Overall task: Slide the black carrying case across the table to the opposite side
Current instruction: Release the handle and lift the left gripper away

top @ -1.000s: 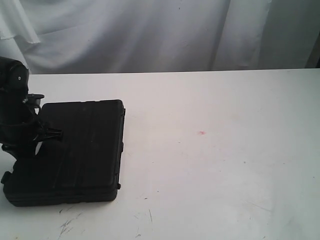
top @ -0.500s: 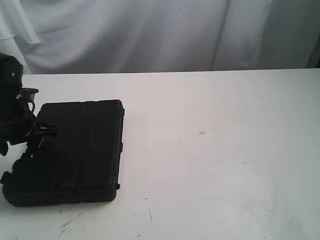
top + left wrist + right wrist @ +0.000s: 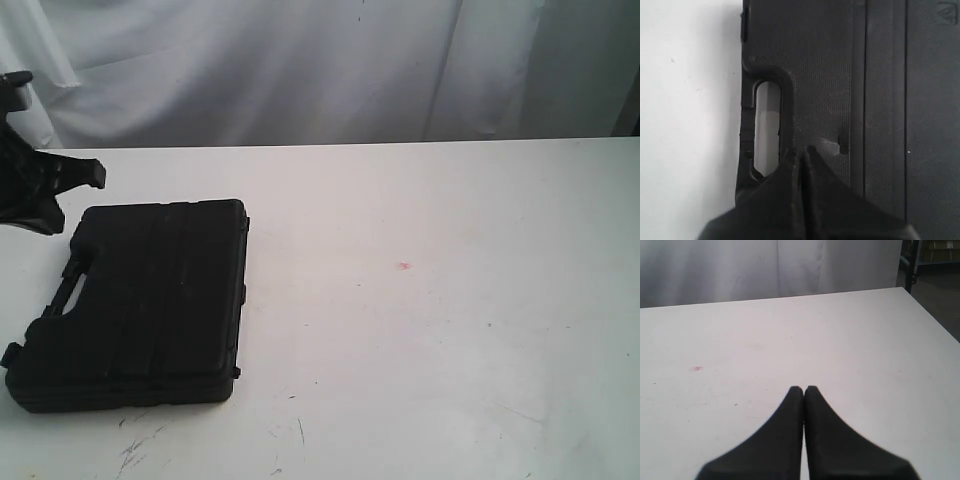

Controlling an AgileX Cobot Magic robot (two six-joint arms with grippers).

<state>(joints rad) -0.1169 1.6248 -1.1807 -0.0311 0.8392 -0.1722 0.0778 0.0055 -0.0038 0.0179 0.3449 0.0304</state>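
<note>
The black case (image 3: 150, 300) lies flat at the left of the white table (image 3: 450, 330), ribs along its lid and the handle cut-out (image 3: 70, 290) on its left edge. My left gripper (image 3: 96, 174) hangs shut above and behind the case's far left corner, touching nothing. In the left wrist view its shut tips (image 3: 802, 149) hover over the textured lid (image 3: 840, 75) beside the handle cut-out (image 3: 767, 125). My right gripper (image 3: 804, 388) is shut over bare table (image 3: 790, 330) and holds nothing; the exterior view does not show it.
A small red spot (image 3: 404, 266) marks the table's middle, the same red spot (image 3: 696, 368) showing in the right wrist view. Dark scratches (image 3: 135, 450) lie near the front edge. A white curtain (image 3: 300, 70) hangs behind. The table's right edge (image 3: 927, 315) drops to dark floor.
The left arm has risen off the case's handle side and drawn back up and left, uncovering the handle cut-out. The case has stayed where it was.
</note>
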